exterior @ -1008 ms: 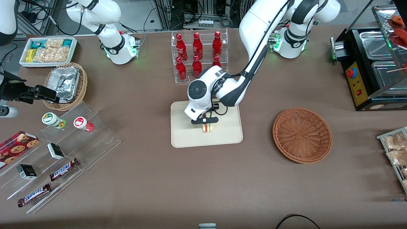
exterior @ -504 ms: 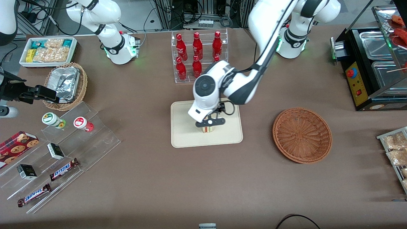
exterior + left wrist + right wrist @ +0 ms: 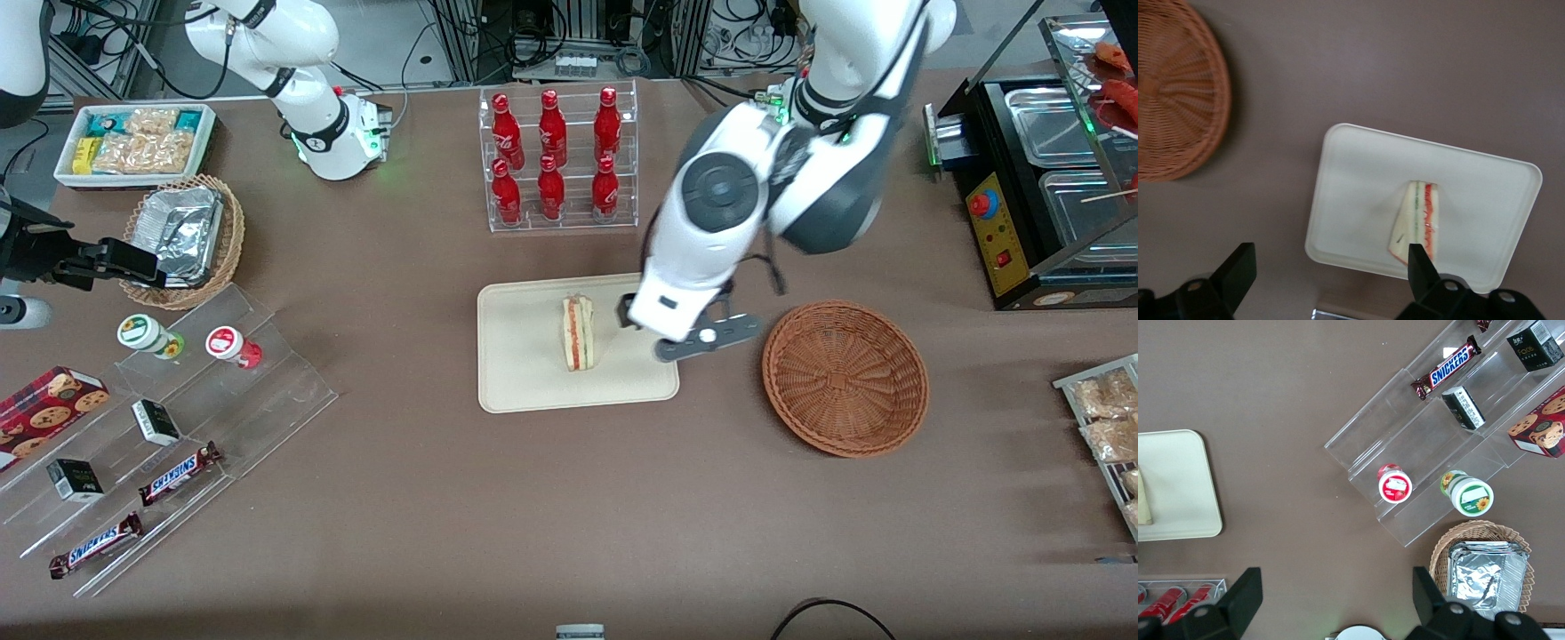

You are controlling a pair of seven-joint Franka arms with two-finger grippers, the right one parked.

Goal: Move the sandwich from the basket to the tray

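The sandwich (image 3: 579, 333) stands on its edge on the cream tray (image 3: 524, 356), its red and green filling stripe facing up. It also shows in the left wrist view (image 3: 1418, 220) on the tray (image 3: 1358, 193). My left gripper (image 3: 693, 336) hangs high above the tray's edge nearest the basket, between the sandwich and the reddish-brown wicker basket (image 3: 845, 378). In the left wrist view the gripper (image 3: 1330, 257) is open wide and holds nothing. The basket (image 3: 1171, 100) has nothing in it.
A clear rack of red bottles (image 3: 556, 156) stands farther from the camera than the tray. A stepped acrylic shelf (image 3: 169, 400) with snacks, a tan basket with foil (image 3: 182, 236) and a white tub (image 3: 133, 142) lie toward the parked arm's end. A black warmer (image 3: 1040, 178) stands at the working arm's end.
My gripper has let go of the sandwich, risen and moved off toward the basket. The sandwich stays on the tray, now uncovered.
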